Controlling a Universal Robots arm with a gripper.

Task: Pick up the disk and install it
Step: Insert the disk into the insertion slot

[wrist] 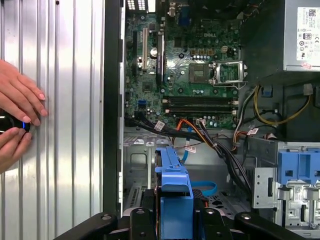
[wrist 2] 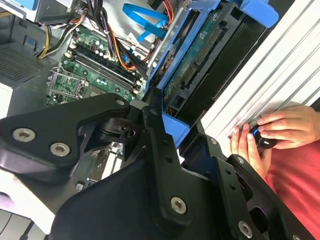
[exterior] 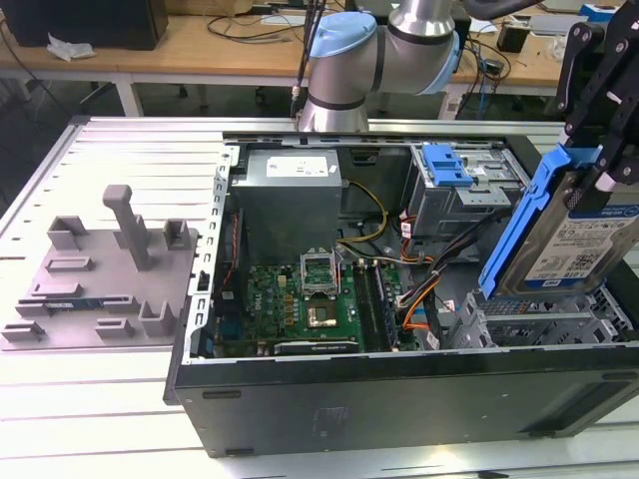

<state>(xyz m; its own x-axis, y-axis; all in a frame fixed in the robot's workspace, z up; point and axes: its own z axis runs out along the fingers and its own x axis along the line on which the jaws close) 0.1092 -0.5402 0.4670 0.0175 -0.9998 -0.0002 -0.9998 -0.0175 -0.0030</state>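
Blue-framed, the disk [exterior: 574, 235] hangs tilted at the exterior view's three o'clock, above the drive cage [exterior: 544, 319]. Black fingers [exterior: 614, 150] clamp it.

The claw [exterior: 591, 165] is gripping the disk [exterior: 571, 239], which is hanging tilted just beneath it, over the drive cage [exterior: 544, 321] inside the computer case [exterior: 399, 399]. To the exterior view's left of the claw, the motherboard [exterior: 300, 299] is lying in the case, with the power supply [exterior: 290, 190] sitting behind it. Well apart from the claw, the stand [exterior: 100, 269] is resting on the table [exterior: 90, 399] outside the case.
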